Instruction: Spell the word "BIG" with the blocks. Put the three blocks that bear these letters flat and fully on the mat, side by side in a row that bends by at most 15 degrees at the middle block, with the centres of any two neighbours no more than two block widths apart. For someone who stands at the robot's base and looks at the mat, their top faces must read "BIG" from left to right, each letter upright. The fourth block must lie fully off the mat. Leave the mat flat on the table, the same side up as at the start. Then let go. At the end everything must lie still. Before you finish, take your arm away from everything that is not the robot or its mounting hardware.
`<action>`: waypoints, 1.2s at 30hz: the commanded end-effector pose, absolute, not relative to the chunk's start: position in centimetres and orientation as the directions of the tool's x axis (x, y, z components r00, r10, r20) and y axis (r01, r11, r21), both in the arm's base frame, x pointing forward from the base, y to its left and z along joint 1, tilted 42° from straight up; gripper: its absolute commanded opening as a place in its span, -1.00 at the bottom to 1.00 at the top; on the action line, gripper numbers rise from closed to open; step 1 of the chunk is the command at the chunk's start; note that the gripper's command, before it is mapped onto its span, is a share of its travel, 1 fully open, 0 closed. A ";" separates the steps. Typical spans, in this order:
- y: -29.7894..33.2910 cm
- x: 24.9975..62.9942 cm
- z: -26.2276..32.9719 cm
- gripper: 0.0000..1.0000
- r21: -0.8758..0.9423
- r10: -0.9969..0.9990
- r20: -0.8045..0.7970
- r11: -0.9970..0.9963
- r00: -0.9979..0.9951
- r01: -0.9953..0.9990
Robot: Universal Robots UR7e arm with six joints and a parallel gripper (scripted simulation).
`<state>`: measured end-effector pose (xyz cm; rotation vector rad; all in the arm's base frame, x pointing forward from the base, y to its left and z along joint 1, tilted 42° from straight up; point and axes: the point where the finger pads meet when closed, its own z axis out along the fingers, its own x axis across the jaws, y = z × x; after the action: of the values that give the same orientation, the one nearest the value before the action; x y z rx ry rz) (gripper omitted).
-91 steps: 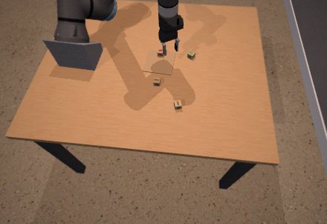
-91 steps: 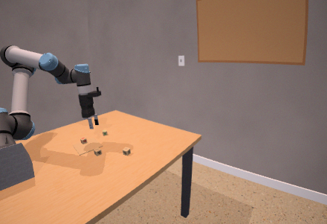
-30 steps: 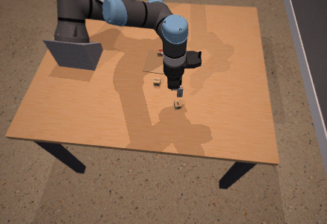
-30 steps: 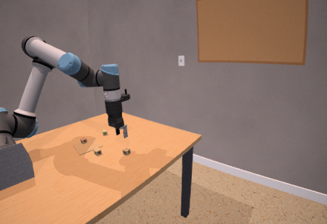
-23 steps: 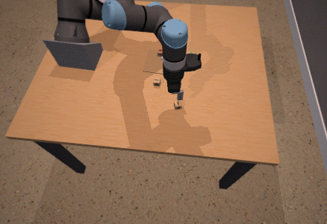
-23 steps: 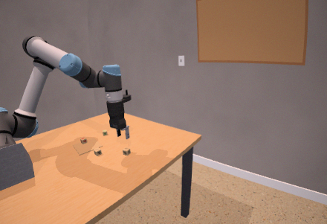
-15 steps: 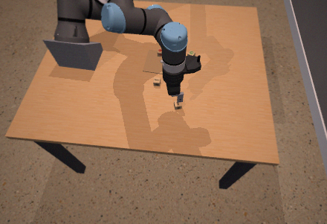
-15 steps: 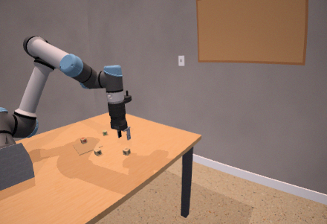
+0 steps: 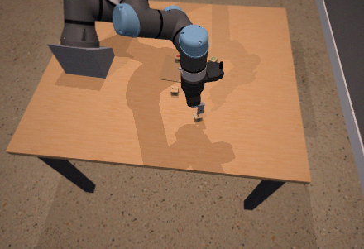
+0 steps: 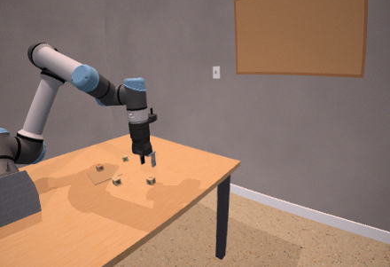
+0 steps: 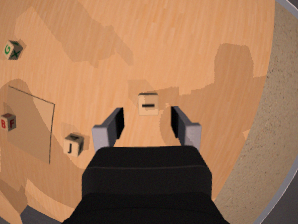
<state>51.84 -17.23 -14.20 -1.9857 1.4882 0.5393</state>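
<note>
Wrist view shows the gripper (image 11: 147,124) with jaws spread wide and empty, the dark-lettered block (image 11: 148,100) lying on the table (image 11: 200,23) just ahead between them, apparently lined up for grasping.

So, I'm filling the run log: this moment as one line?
gripper: open, empty | above block off mat | mat: one block

The table (image 9: 83,117) shows matt pale wood grain, the floor (image 9: 165,216) hard speckled stone, the gripper (image 11: 148,137) matt black plastic.
</note>
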 end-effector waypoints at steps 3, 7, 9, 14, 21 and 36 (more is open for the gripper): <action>-17.3 51.8 -14.3 1.00 -0.216 -0.716 -0.634 -0.197 0.291 -0.956; -17.3 51.8 -14.3 1.00 -0.216 -0.716 -0.634 -0.197 0.291 -0.956; -17.3 51.8 -14.3 1.00 -0.216 -0.716 -0.634 -0.197 0.291 -0.956; -17.3 51.8 -14.3 1.00 -0.216 -0.716 -0.634 -0.197 0.291 -0.956; -17.3 51.8 -14.3 1.00 -0.216 -0.716 -0.634 -0.197 0.291 -0.956; -16.8 51.7 -14.6 1.00 -0.214 -0.714 -0.637 -0.198 0.290 -0.957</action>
<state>51.84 -17.22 -14.33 -1.9866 1.4886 0.5374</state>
